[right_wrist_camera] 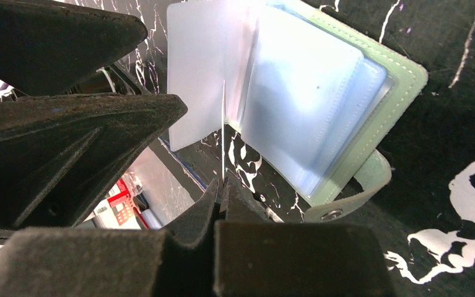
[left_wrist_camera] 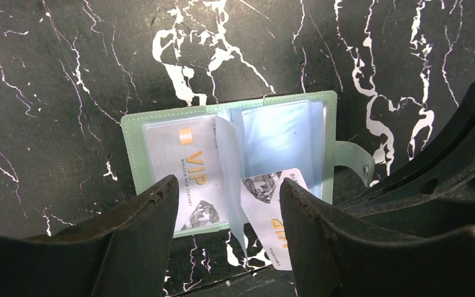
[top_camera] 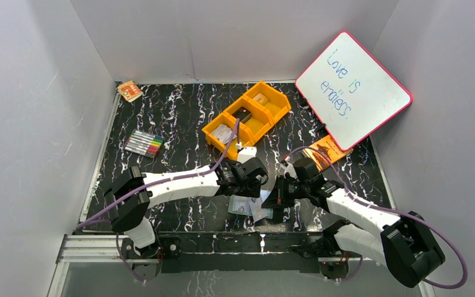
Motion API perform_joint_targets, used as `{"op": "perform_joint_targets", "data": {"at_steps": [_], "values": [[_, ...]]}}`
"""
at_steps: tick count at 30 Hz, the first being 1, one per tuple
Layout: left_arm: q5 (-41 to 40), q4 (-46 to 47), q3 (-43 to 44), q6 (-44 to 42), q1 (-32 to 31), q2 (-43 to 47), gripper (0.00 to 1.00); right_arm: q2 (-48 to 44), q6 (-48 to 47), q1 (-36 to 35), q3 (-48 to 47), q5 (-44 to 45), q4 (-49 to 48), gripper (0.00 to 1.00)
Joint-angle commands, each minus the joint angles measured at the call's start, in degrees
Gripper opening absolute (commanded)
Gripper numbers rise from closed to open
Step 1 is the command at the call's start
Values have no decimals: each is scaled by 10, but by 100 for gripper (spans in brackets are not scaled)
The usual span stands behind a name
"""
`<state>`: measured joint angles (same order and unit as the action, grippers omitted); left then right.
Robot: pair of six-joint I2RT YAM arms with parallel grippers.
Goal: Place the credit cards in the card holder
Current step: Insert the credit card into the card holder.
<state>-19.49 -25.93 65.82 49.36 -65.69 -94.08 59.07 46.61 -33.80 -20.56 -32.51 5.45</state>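
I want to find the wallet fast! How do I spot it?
Start at the near edge of the black marbled table, between the robot arms. The small mint-green folding card holder lies open there. Unlike the orange plastic tray behind it, it has pale clear pockets with a silver VIP card inside.

From above, the card holder point(top_camera: 241, 205) lay partly hidden under the left pincer point(top_camera: 256, 179) and right pincer point(top_camera: 272, 197), a good part of it showing on the worktop point(top_camera: 179, 124). The contents of the orange tray point(top_camera: 247, 117) were too small to identify. In the left wrist view the loose credit card point(left_wrist_camera: 265, 204) was cut off behind a pincer finger point(left_wrist_camera: 321, 247), its print cut short, and the holder's near edge was hidden by the other finger. The right wrist camera saw that card only edge-on, a thin line, its face unreadable, its lower end swallowed between the closed fingers point(right_wrist_camera: 191, 216)
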Motion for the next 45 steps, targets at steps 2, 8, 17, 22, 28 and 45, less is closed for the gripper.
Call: {"op": "perform_joint_targets", "data": {"at_steps": [2, 8, 17, 22, 28, 45], "values": [[-24, -9, -14, 8, 4, 31, 59, 19, 8, -18, -32, 4, -43, 0], [-31, -11, -25, 11, 5, 24, 57, 25, 10, -22, -31, 13, -43, 0], [-43, -13, -47, 14, 7, 11, 47, 2, 7, -23, -25, 34, -4, 0], [-51, -14, -62, 19, 10, 0, 33, -25, 2, -23, -18, 50, 27, 0], [-58, -17, -80, 30, 12, -9, 23, -45, 10, -22, -16, 54, 24, 0], [-60, -25, -95, 42, 12, 3, 22, 47, 52, -22, -6, 46, -102, 0]]}}
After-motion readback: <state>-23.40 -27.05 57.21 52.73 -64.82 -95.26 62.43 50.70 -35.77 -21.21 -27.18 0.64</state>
